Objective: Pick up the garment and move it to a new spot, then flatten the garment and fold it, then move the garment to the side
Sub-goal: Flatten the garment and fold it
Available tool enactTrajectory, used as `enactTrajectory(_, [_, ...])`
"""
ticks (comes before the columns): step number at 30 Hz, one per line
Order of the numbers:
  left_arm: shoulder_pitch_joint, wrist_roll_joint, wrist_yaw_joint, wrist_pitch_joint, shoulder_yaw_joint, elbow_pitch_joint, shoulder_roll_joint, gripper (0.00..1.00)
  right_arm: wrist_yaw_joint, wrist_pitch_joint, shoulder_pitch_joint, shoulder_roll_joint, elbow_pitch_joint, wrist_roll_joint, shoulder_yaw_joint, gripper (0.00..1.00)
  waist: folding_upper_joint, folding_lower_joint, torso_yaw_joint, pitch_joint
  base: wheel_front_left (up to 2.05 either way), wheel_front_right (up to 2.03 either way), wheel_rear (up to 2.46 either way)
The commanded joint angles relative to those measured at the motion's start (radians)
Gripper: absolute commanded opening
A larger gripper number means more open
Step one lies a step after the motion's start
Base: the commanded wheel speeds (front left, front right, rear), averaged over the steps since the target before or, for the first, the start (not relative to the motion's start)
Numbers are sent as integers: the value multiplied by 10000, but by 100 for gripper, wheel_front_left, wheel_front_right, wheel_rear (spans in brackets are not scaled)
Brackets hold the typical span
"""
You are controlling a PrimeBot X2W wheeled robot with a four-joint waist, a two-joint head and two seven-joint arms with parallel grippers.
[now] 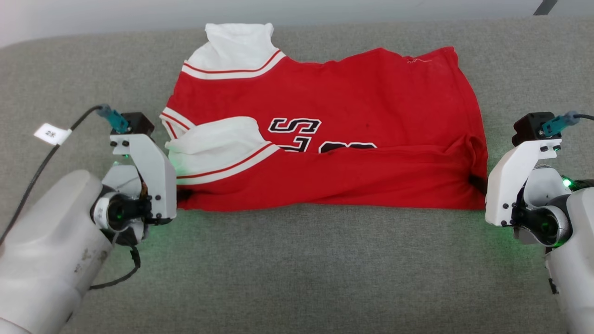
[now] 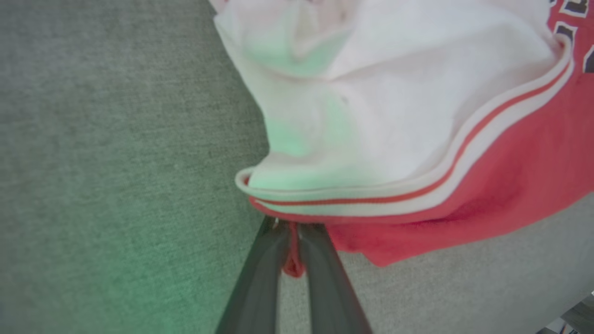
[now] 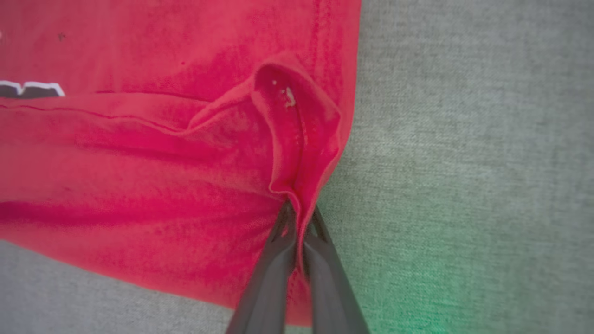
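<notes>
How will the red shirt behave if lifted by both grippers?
Probably floppy: the garment creases and bunches at the right gripper. Its middle would likely sag between the two grips. Likely light; the left gripper pinches only a thin fold.

Head camera looks down over the whole T-shirt [image 1: 371, 93]; each wrist camera sits close at one near corner.

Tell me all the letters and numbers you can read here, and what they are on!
"S": a big black letter with a white edge, on the red shirt.
More black letters below it: cut off by the shirt's fold, not readable.
"2" and one more mark: on the white tag on the black cable; that mark is too small to read.
</notes>
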Motion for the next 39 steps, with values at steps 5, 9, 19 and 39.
enactTrajectory(5, [172,-44,162,327,-93,76,297,0,-9,184,105,-381,124,449,451,0,0,0,33,-159,0,0,0])
enactTrajectory(9, [173,-70,384,598,-58,-305,542,0,-9,445,164,-738,-134,903,663,0,0,0,74,-259,0,0,0])
enactTrajectory(19, [528,50,1304,1193,-109,-2393,1619,0,-12,1128,545,-1801,-903,1527,939,0,0,0,195,-494,0,0,0])
enactTrajectory(39, [2581,-264,3095,1442,-391,-6120,2749,9,-11,2368,2074,-2153,-2299,1625,670,0,0,0,130,-285,0,0,0])
